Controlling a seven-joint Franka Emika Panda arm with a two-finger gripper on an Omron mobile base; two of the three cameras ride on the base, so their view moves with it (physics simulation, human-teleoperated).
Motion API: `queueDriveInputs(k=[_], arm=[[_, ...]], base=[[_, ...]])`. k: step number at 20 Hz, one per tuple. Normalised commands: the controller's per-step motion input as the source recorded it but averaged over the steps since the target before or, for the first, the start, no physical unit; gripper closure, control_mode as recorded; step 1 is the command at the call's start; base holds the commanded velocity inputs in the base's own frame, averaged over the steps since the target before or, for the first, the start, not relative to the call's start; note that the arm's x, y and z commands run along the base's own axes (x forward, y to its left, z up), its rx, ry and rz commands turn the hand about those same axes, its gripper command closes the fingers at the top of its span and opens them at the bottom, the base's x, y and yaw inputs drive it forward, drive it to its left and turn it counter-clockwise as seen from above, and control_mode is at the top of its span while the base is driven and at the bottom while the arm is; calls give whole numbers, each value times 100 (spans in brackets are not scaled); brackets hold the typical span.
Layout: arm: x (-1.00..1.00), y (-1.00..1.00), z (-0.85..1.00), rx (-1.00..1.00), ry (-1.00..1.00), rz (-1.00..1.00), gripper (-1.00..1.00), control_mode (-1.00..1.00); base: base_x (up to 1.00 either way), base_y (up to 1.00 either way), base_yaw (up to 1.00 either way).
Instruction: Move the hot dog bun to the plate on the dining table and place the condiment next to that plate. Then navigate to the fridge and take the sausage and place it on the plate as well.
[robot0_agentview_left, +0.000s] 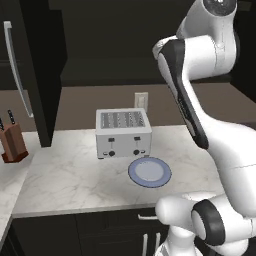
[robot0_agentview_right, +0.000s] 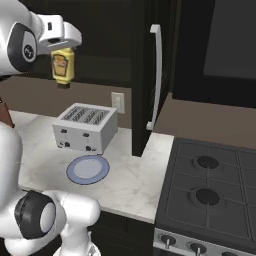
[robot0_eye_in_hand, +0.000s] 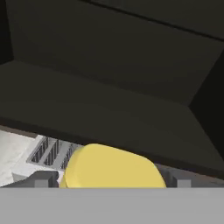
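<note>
**High over the toaster: bottle held in the air**

Up above the toaster (robot0_agentview_right: 85, 127), clamped on the bottle (robot0_agentview_right: 63, 66): gripper (robot0_agentview_right: 63, 52), jaws spread wide around the fat yellow body. Seen from the hand camera too, with the bottle (robot0_eye_in_hand: 111, 168) sitting between the 2 dark fingertips (robot0_eye_in_hand: 41, 179).

Hanging clear of everything, touching nothing but the fingers. Label facing out, dark end pointing down, so likely upside down. Well below it: toaster on the counter (robot0_agentview_right: 130, 185), and a blue plate (robot0_agentview_right: 88, 169) just in front of the toaster.

How it should handle, by guess:
- Light and small, easy to carry.
- Plastic, so a bit squashy. Squeeze too hard and the sides may bend in.
- Smooth and round, so maybe slippery. Could twist or slide in the grip on a fast swing.
- Not easy to break if dropped, but could roll away.

Best place to hold: around the wide middle, at the label, with 1 finger on each side. Not the thin neck or cap.

Move slowly and set it down gently.
</note>
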Motion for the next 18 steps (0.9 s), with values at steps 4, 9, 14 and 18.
queueDriveInputs(k=[4,9,14,18], arm=[[-88,0,-69,0,0,4,100,-100],[-40,-2,-84,0,-5,0,100,-100],[-4,-7,-47,0,0,0,100,100],[0,0,0,0,0,0,100,100]], base=[[0,0,0],[0,0,0],[-9,0,0],[-100,0,0]])
